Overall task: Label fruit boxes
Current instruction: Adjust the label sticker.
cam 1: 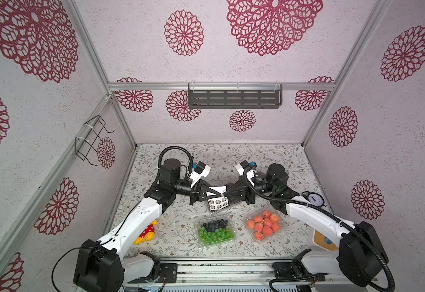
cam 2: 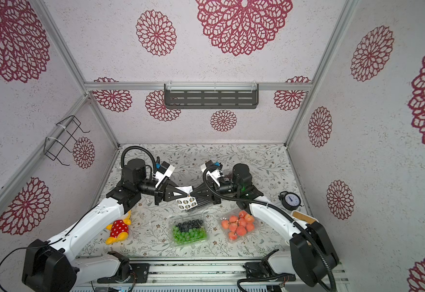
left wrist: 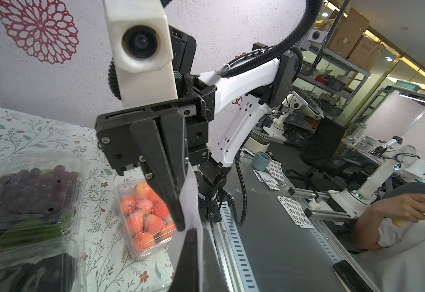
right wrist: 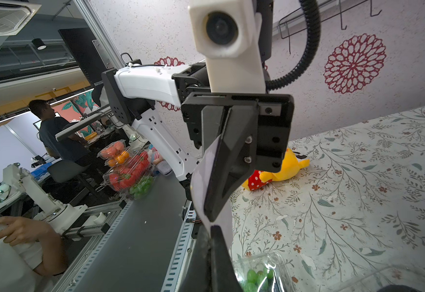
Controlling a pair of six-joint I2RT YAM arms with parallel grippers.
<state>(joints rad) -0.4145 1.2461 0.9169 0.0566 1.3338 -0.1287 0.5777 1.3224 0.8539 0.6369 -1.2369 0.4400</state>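
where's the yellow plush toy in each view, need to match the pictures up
Top view: lower left, plush toy.
Top view: lower left again.
Left wrist: not in it.
Right wrist: just right of the middle.
Shared landmark: the sticker sheet, in all four.

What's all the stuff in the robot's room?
green-and-blue fruit box: one, clear, front middle
orange-red fruit box: one, clear, front right
black fruit box: one, clear, under grippers
dark purple fruit box: one, clear, by right arm
sticker sheet: one, white, held between both grippers
plush toy: one, yellow-red, by left arm
clock: one, black, right side
shelf: one, grey, back wall
wire rack: one, black, left wall
left gripper: one, black, shut on sheet
right gripper: one, black, shut on sheet
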